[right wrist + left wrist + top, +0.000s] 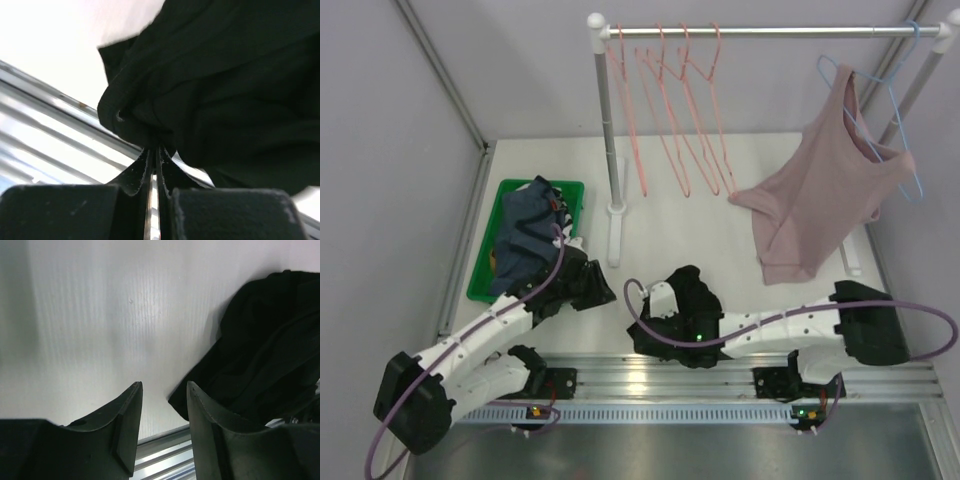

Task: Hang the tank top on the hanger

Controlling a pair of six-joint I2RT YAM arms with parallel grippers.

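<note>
At the near edge of the table (720,230), at 6 o'clock in the overhead view, the black sleeveless tank top of soft fabric (702,292) lies crumpled just beyond the aluminium edge rail (720,372). The right claw (154,150) is pressed together, pinching a bunched fold at the edge of this tank top (225,75). The left claw (164,390) sits at 9 o'clock from the garment with its fingers (127,415) spread partway and nothing between them, above bare table. In the left wrist view the tank top (270,350) lies at 2 o'clock, just beside the right-hand finger. Farther back at 10 o'clock, a green plastic tray (480,275) holds a dark blue-grey garment (525,225). At 12 o'clock a white-posted rack with a metal rail (770,32) carries four thin salmon-pink wire hangers (670,110), hanging side by side and bare. At 2 o'clock on the same rail, a dusty-pink tank top (820,190) hangs on a light-blue wire hanger (910,150), well apart from the black tank top.
</note>
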